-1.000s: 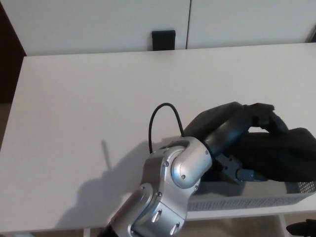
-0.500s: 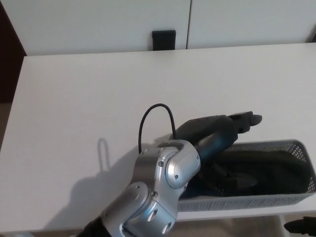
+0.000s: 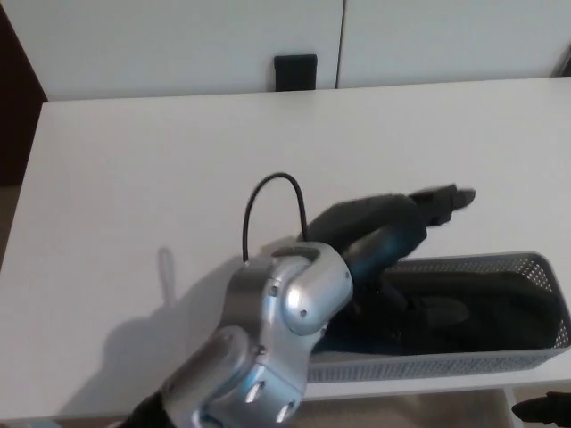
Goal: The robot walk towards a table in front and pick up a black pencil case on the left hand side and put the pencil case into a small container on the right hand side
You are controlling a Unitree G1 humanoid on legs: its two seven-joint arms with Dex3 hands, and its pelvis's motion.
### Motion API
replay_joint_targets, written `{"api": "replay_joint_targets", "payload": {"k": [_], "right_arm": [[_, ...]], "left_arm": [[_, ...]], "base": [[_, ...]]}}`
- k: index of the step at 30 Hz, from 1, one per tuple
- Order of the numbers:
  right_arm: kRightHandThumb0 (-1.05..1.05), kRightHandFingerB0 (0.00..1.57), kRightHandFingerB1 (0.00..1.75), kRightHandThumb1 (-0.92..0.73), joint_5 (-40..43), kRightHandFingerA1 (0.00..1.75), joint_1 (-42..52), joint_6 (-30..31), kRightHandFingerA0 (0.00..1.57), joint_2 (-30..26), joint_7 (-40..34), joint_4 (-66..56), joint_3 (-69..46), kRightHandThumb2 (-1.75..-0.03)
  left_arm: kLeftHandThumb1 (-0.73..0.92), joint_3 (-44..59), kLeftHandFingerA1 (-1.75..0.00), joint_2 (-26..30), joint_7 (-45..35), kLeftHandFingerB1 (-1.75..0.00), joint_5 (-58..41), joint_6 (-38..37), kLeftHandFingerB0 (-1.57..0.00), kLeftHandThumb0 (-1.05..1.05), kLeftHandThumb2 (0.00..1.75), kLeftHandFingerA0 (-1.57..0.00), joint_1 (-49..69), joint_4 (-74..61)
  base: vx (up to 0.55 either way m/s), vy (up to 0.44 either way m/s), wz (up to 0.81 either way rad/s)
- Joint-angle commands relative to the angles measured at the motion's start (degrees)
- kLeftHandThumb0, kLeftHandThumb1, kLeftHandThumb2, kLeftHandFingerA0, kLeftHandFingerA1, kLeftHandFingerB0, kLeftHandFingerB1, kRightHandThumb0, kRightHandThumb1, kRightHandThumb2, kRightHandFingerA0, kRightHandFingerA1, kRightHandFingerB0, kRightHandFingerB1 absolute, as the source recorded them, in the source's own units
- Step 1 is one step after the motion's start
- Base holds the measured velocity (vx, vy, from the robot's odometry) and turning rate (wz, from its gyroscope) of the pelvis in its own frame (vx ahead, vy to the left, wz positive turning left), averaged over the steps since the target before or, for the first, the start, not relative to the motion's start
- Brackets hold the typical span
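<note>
One black pencil case (image 3: 486, 308) lay inside the grey mesh container (image 3: 428, 364) at the counter's (image 3: 134, 178) near right edge, its long axis running left to right along the container. The left arm (image 3: 277, 330) crossed in front, its silver joints hiding the case's left end. The left hand (image 3: 437, 203) hung above the container's far rim, holding nothing, fingers loosely apart. A black cable (image 3: 268, 209) looped up from the arm. A small black block (image 3: 295, 71) stood beyond the counter's far edge.
</note>
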Motion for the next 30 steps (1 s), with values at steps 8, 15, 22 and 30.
{"api": "replay_joint_targets", "payload": {"k": [8, 15, 22, 30], "right_arm": [[-0.40, 0.59, 0.40, -0.63, -0.15, 0.42, 0.07, 0.97, 0.64, -0.59, 0.04, 0.84, -0.02, -0.59], [-0.40, 0.55, 0.40, -0.63, 0.66, 0.43, 1.65, -1.05, 0.63, -1.75, 0.82, 2.56, -0.76, -0.59], [-0.35, 0.57, 0.39, -0.62, 1.44, 0.43, 2.27, -2.32, 0.67, -0.01, -1.20, 6.30, -1.56, -0.57], [-0.37, 0.58, 0.40, -0.63, 0.63, 0.43, 6.20, -4.57, 0.65, -0.22, -3.50, 8.30, -1.28, -0.59]], "left_arm": [[0.64, 25.12, -0.25, 5.86, -14.12, -0.24, -9.96, 3.66, -0.04, -0.80, 0.60, -0.02, -6.16, -38.88], [0.42, 55.34, -0.28, 19.85, -14.44, -0.32, -45.88, -21.77, -0.10, -0.66, 0.76, -0.07, 17.92, -39.28], [0.39, 76.50, -0.33, 13.79, -41.68, -0.36, -73.34, -13.00, -0.10, -0.62, 0.70, -0.07, 61.93, -38.94], [0.28, 80.70, -0.50, 12.82, -64.86, -0.48, -69.01, -23.67, 0.00, -0.32, 0.86, -0.02, 81.03, -16.31]], "base": [[0.00, 0.000, 0.00], [0.00, 0.000, 0.00], [0.00, 0.000, 0.00], [0.00, 0.000, 0.00]]}}
